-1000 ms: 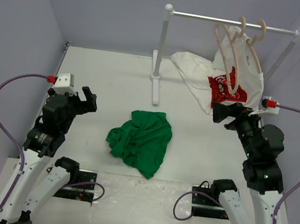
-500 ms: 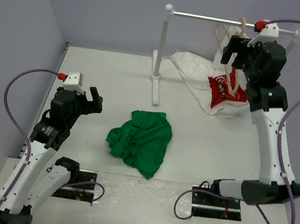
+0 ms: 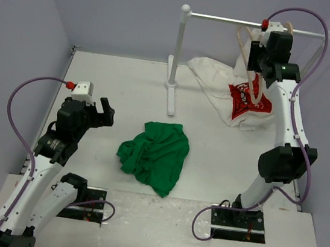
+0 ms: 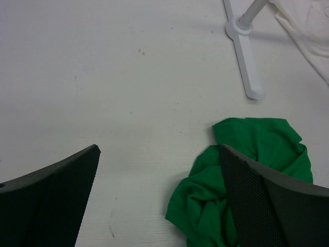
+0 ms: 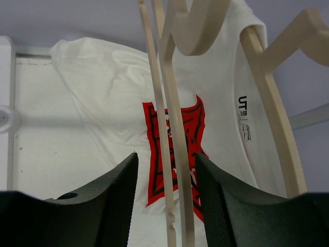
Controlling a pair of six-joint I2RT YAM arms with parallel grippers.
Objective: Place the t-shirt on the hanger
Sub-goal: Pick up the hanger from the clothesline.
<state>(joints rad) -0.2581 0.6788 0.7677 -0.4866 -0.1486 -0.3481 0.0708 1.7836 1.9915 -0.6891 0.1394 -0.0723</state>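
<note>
From above, the t-shirt [image 3: 155, 152] lies crumpled on the bench [image 3: 116, 80], to the right of the widely spread left claw [image 3: 101, 113] and nearer the front edge, so I judge that the task has hardly begun. The left wrist view adds only that this claw holds nothing. Only the right wrist view shows the hanger [image 5: 176, 128] standing between the half-spread fingers [image 5: 92, 206] of the right claw [image 5: 166, 157], with small gaps on both sides; taking it down and dressing it are left to do.

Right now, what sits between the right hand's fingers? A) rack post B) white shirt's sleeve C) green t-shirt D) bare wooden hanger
D: the right wrist view shows the hanger, its thin bars running up between the fingers of the right hand, not yet clamped.
</note>
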